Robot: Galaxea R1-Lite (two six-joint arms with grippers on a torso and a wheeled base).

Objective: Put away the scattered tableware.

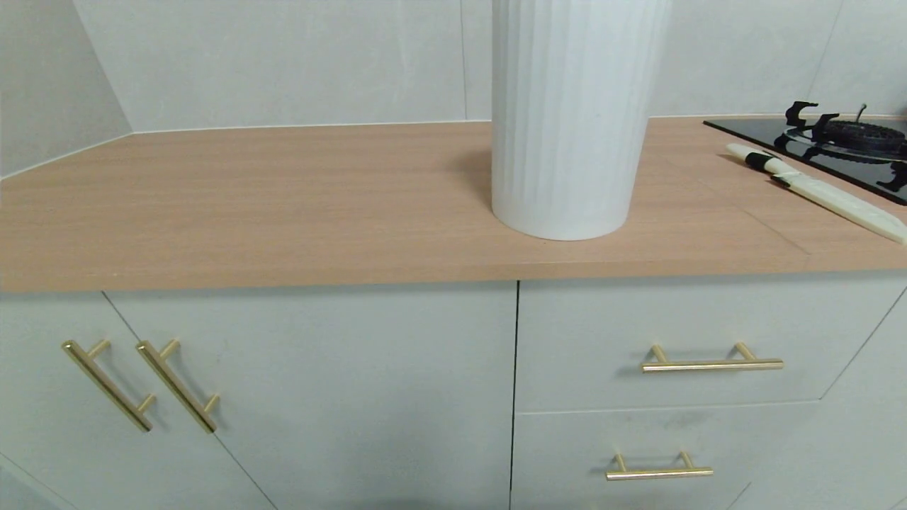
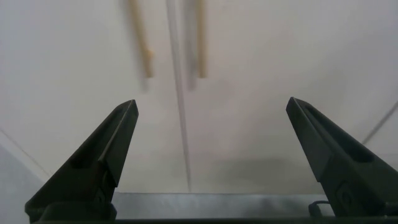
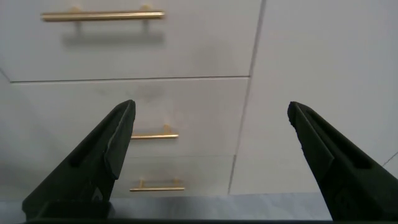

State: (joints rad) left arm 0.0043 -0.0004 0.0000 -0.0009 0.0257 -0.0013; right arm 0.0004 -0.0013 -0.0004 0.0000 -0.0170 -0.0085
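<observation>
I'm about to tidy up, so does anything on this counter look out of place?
Yes: a cream knife-like utensil lies loose and slanted on the wooden counter, beside the black hob. The white ribbed container stands upright.

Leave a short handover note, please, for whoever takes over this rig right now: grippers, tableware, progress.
Left gripper: open, empty, low in front of the cabinet doors.
Right gripper: open, empty, facing the drawers, which are all shut.
Things: the white ribbed container stands upright on the countertop. The cream utensil, likely a knife, lies flat to its right, apart from it and beside the hob.
Done: nothing visibly put away.
Left: pick up the utensil, probably with the right arm, and stow it. The container seems the likely place.
</observation>
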